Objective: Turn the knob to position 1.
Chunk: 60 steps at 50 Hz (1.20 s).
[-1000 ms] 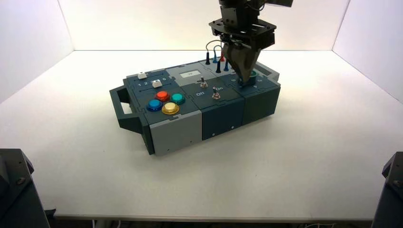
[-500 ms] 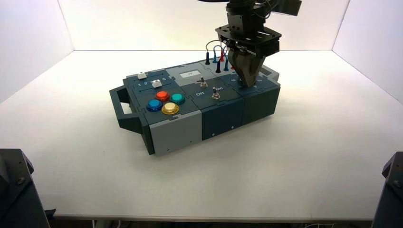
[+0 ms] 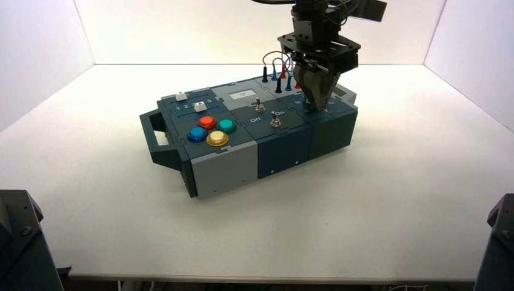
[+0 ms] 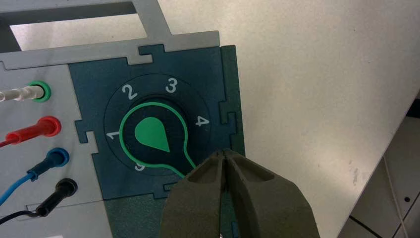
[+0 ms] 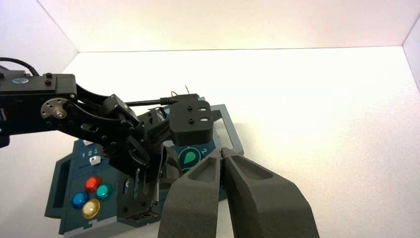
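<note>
White tabletop (image 3: 394, 200) carries the dark teal control box (image 3: 285, 145). At upper centre-right, the left gripper (image 4: 225, 154), fingers pressed together and empty, hovers beside the glossy green teardrop knob (image 4: 150, 135), ringed by numerals 1, 2, 3, 4. Right gripper (image 5: 224, 153) is likewise closed, empty.

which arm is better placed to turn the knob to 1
Left, probably. The left gripper sits shut right beside the green knob, whose tip points at about 5. The right gripper hangs farther back, also shut.

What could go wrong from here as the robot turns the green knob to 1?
The left gripper is shut beside the knob, not around it; a nudge may slip off. The knob's tip points at about 5, far from 1, so it may stop short. Wires plugged nearby might snag. The right gripper idles apart.
</note>
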Available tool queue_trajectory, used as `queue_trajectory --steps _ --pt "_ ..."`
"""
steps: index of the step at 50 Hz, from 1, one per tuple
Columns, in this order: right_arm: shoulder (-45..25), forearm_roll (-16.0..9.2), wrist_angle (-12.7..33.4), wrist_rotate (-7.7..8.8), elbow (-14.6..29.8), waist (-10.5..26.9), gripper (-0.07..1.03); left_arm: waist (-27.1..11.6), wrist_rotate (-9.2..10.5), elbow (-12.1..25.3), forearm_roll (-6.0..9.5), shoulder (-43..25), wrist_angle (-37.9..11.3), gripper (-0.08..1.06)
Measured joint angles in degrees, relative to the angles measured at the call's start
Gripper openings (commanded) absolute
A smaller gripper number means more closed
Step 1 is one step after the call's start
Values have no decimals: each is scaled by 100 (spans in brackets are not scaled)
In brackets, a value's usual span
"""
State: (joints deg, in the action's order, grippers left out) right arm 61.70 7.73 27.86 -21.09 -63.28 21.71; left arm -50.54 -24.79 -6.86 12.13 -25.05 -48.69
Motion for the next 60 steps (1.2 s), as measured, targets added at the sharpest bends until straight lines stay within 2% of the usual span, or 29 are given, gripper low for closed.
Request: queue_trajectory --steps 19,60 --pt "0 0 9 -9 0 0 -2 264 -9 70 -44 0 -53 -3" --pt "0 -9 0 -9 0 0 -2 334 -53 185 -114 -18 -202 -3"
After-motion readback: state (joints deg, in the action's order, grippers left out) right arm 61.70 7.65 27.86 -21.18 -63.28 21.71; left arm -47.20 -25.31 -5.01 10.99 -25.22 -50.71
